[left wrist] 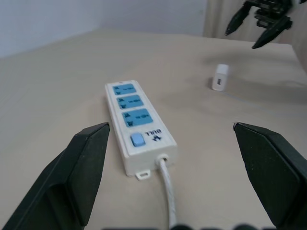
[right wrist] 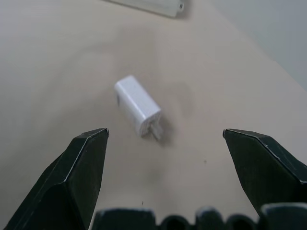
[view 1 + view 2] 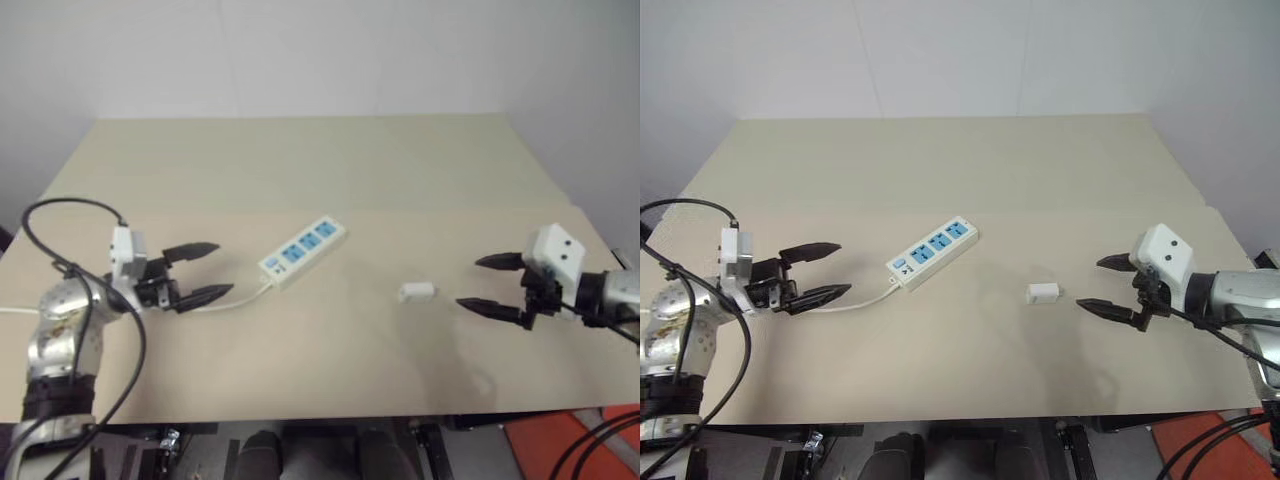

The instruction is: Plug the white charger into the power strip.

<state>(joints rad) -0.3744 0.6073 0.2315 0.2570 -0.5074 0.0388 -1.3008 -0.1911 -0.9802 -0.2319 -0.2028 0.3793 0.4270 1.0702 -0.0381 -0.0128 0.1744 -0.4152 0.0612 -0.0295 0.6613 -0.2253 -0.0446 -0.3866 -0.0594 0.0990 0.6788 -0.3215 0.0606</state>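
1. The white charger (image 2: 137, 105), a smooth rectangular plastic block with metal prongs, lies on its side on the matte beige table (image 3: 300, 170), right of the power strip (image 3: 303, 251).
2. The power strip, a long white bar with three blue socket panels, lies diagonally.
3. The right gripper (image 3: 490, 283) and the left gripper (image 3: 208, 271) stand spread wide, empty.
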